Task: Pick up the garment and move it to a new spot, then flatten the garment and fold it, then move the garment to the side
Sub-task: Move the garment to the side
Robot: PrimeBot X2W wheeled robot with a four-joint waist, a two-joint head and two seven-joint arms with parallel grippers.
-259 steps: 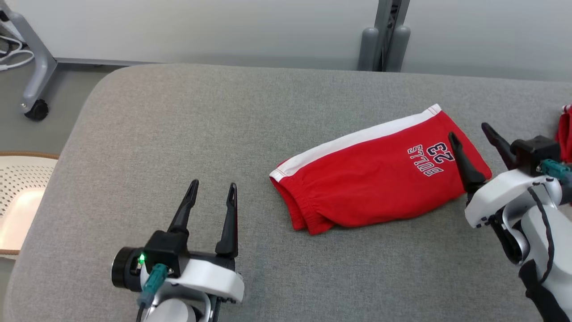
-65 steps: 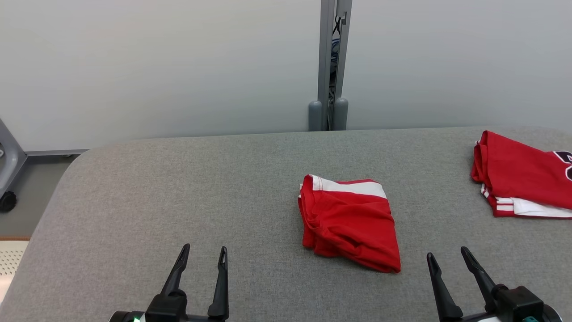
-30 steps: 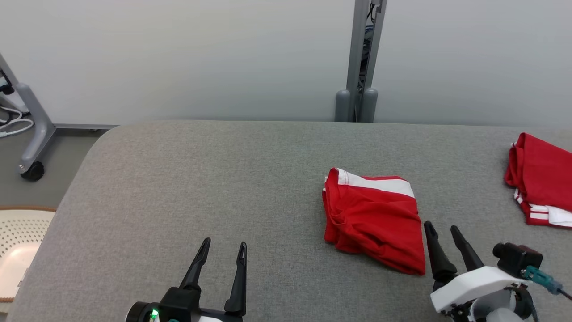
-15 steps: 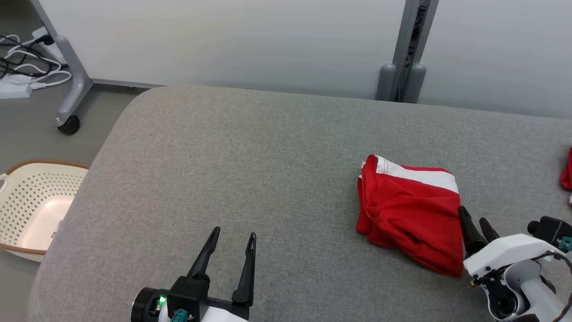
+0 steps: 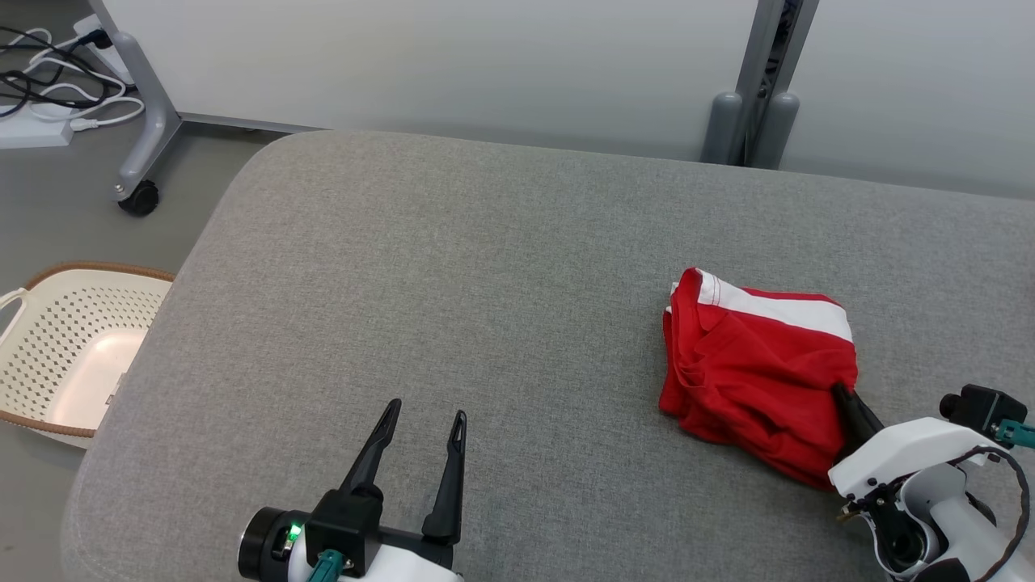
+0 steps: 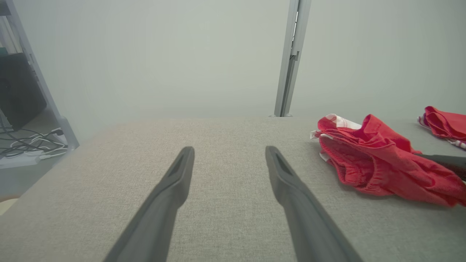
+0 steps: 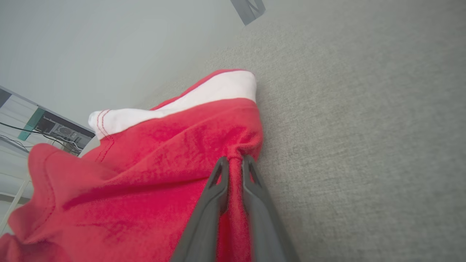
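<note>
Since half a second ago the right pincer (image 7: 235, 162) has gone from standing open just beside the garment (image 5: 756, 380) to being clenched on it. In the right wrist view its two dark fingers press together on a pinched ridge of red cloth at the garment's right edge. The garment is a folded red piece with a white band along its far side. It lies on the right part of the grey surface (image 5: 485, 283), and its left side is bunched in wrinkles. The left pincer (image 5: 427, 409) is released, with its fingers well apart, over bare grey cloth near the front edge and well apart from the garment. A second red piece (image 6: 444, 123) lies further to the right in the left wrist view. On the floor at the left of the surface stands a cream perforated basket (image 5: 36, 319), and white and black cables (image 5: 48, 89) lie by a grey wheeled stand (image 5: 141, 121)
</note>
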